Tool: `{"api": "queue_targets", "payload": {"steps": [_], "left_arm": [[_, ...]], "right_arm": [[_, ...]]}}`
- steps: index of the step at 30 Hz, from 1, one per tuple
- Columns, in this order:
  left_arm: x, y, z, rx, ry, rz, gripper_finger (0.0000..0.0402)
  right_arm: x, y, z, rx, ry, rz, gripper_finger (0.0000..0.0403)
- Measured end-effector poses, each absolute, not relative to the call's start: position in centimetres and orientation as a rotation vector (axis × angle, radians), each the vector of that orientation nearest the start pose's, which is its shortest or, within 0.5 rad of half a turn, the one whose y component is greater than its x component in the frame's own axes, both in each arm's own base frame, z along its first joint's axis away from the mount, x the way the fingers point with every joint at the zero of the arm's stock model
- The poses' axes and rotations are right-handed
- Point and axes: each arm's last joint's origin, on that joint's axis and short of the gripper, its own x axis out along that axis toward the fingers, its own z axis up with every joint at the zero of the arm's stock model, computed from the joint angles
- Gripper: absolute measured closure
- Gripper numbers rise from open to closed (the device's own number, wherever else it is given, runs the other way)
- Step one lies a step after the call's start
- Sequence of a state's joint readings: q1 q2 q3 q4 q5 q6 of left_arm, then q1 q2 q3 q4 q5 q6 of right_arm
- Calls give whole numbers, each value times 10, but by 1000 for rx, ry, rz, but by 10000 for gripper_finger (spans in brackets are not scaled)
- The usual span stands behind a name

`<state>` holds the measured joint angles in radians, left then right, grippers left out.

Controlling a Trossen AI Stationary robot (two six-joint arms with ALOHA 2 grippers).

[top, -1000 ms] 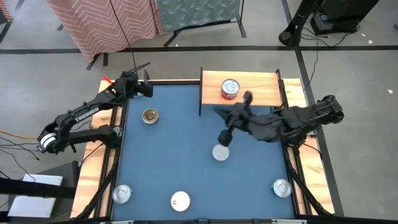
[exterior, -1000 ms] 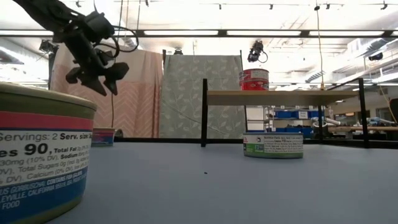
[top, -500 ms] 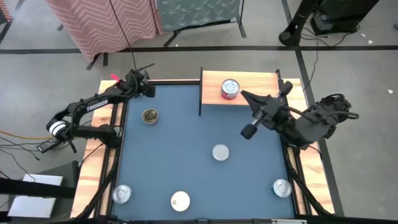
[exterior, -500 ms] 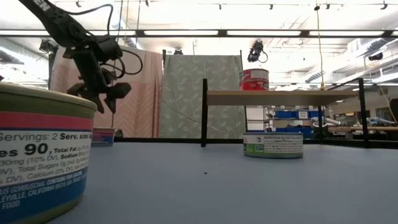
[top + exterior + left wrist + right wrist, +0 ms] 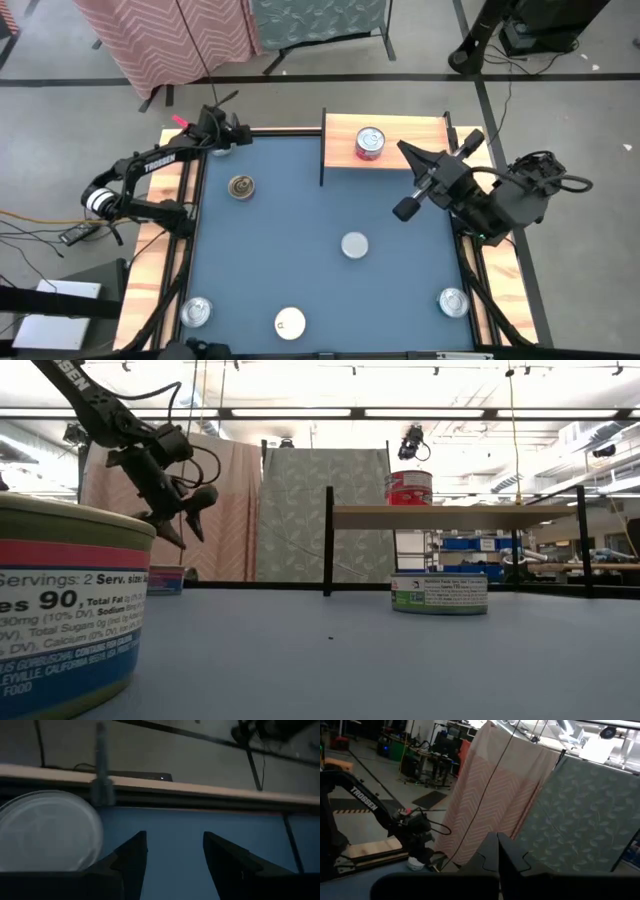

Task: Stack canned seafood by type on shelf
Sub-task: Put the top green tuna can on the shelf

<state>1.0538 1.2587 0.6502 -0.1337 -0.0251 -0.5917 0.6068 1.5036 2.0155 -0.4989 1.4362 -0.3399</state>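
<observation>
Right gripper (image 5: 404, 209) has lifted off the mid-table silver tin (image 5: 354, 245), jaws shut, empty. I see left gripper (image 5: 222, 133) half-open over far-left corner tin (image 5: 47, 830). Red tin (image 5: 370, 143) alone on shelf (image 5: 420, 150).

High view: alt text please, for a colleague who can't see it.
One red-labelled tin stands on the shelf; six tins lie scattered over the blue table. The right end effector hovers shut near the shelf, and the left end effector sits at the table's far-left corner.
</observation>
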Motion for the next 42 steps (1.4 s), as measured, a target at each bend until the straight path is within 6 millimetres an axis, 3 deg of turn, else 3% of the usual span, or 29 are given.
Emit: {"api": "queue_targets", "payload": {"steps": [7, 42], "left_arm": [[105, 214, 191, -928, 462, 1286, 204], [112, 210, 184, -951, 541, 1213, 204]], "right_arm": [[225, 127, 544, -327, 142, -849, 400], [223, 128, 545, -405, 189, -877, 399]]}}
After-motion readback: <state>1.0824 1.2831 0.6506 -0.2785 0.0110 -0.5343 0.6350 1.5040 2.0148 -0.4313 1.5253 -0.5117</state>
